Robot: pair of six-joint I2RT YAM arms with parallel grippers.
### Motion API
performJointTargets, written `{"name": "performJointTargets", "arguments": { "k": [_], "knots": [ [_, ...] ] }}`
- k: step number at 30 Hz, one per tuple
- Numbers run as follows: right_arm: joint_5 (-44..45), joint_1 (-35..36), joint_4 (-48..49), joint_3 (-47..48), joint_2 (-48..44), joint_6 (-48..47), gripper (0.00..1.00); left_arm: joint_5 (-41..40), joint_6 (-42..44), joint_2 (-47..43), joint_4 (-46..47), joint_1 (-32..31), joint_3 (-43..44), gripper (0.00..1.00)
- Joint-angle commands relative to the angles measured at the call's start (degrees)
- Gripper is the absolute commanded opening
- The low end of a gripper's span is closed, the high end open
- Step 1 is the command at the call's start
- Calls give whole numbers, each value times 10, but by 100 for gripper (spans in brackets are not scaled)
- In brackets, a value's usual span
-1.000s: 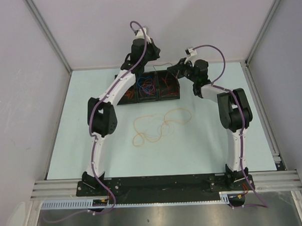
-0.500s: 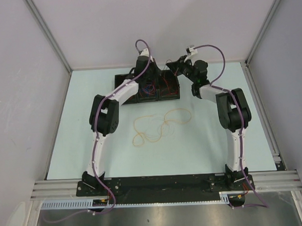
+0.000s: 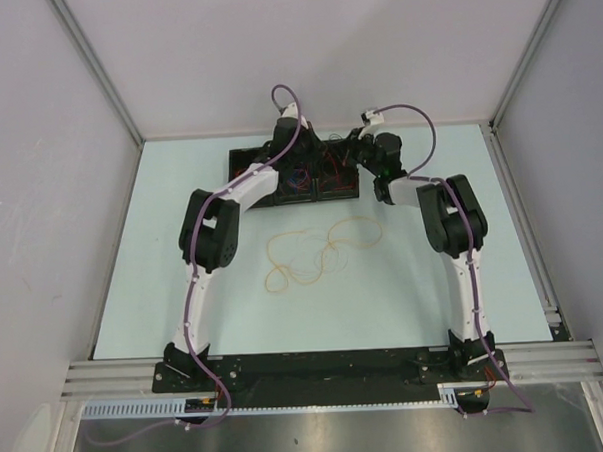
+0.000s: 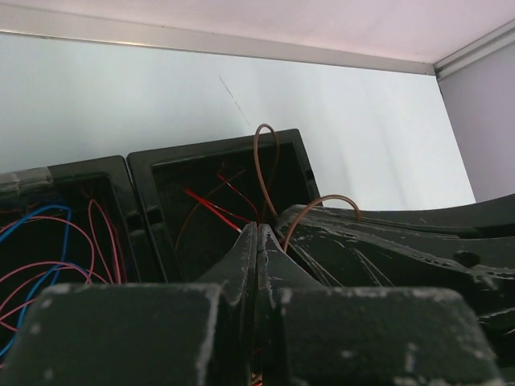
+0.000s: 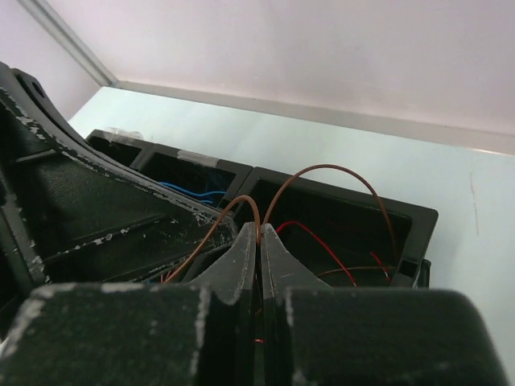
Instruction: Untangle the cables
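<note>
Fingers [image 4: 241, 257] of left gripper [image 4: 257, 233] and right gripper [image 5: 259, 237] are closed tight on a thin brown cable [image 5: 326, 167] over the far black plastic tray [image 4: 209, 149]; both just descended there, so separating can start.

Scuffed matt black plastic fingers [image 4: 240, 261] and tray [image 4: 209, 151] — smooth-sheathed cables [image 5: 330, 167] — smooth table [image 4: 121, 88].

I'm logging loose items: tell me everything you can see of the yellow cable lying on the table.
The yellow cable is a thin, floppy, orange-yellow strand lying flat on the pale table in several loose, overlapping loops. It sits near the table's middle, in front of the black tray and apart from it. Nothing but the table touches it.
</note>
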Motion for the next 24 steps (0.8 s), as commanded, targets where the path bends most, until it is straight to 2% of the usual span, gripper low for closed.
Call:
{"name": "performJointTargets", "arguments": {
  "k": [1,5,12,17,24],
  "knots": [
    [64,19,-6,27,-2,-57,0,-3,-14,-14,15,-4,13,0],
    [108,30,-26,76,29,-54,0,-9,-10,-12,-4,-4,22,0],
    [203,53,-15,83,37,-116,0,-10,-15,-27,-9,-7,-3,0],
    [203,55,-55,102,44,-131,0,-14,-8,-28,-25,-9,-5,0],
    [203,52,-73,53,-3,-133,0,-21,-6,-6,-87,-11,32,0]
  ]
}}
